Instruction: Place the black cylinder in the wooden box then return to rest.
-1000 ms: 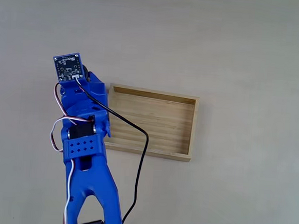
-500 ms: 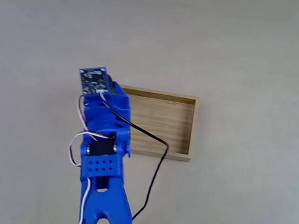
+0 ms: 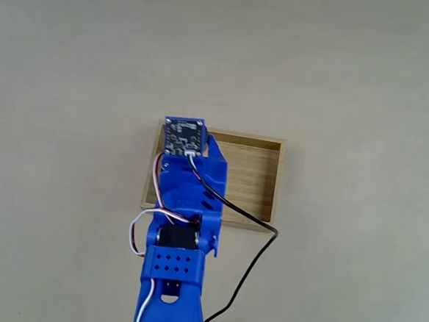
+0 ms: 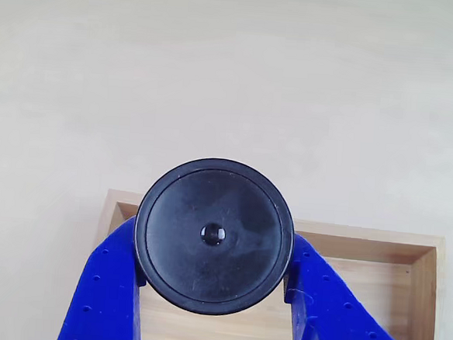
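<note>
We see the hand (image 4: pixel 211 282) clamping the black cylinder (image 4: pixel 213 235) by its curved sides over the wooden box (image 4: pixel 375 262) — rigid, light, likely smooth, we judge.

In the fixed view the blue arm (image 3: pixel 184 225) covers the left-centre part of the wooden box (image 3: pixel 261 180), hiding its near-left floor and part of its front wall; the arm itself runs off the bottom edge. In the other view the black cylinder (image 4: pixel 212 235) blocks the box's back-left wall, both blue fingers (image 4: pixel 101 293) are cut off at the bottom edge, and the box's front wall lies outside the frame
</note>
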Action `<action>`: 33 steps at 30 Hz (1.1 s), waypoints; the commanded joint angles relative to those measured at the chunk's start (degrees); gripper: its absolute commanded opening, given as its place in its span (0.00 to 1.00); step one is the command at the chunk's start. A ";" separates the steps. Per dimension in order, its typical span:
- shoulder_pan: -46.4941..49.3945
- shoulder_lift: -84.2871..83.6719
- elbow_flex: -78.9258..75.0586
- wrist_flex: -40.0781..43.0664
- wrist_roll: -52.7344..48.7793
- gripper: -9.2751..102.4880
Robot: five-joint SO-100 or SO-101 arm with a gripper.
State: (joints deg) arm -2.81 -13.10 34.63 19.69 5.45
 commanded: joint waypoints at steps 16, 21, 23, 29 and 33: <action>3.69 -13.01 7.29 0.62 -5.19 0.23; 4.13 -12.74 8.53 1.23 -6.06 0.23; 4.31 -12.66 9.40 1.23 -6.06 0.23; 4.75 -11.16 10.72 1.14 -6.06 0.23; 4.92 -8.26 9.58 1.05 -5.71 0.23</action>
State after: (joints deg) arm 0.79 -20.65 46.58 20.57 -0.26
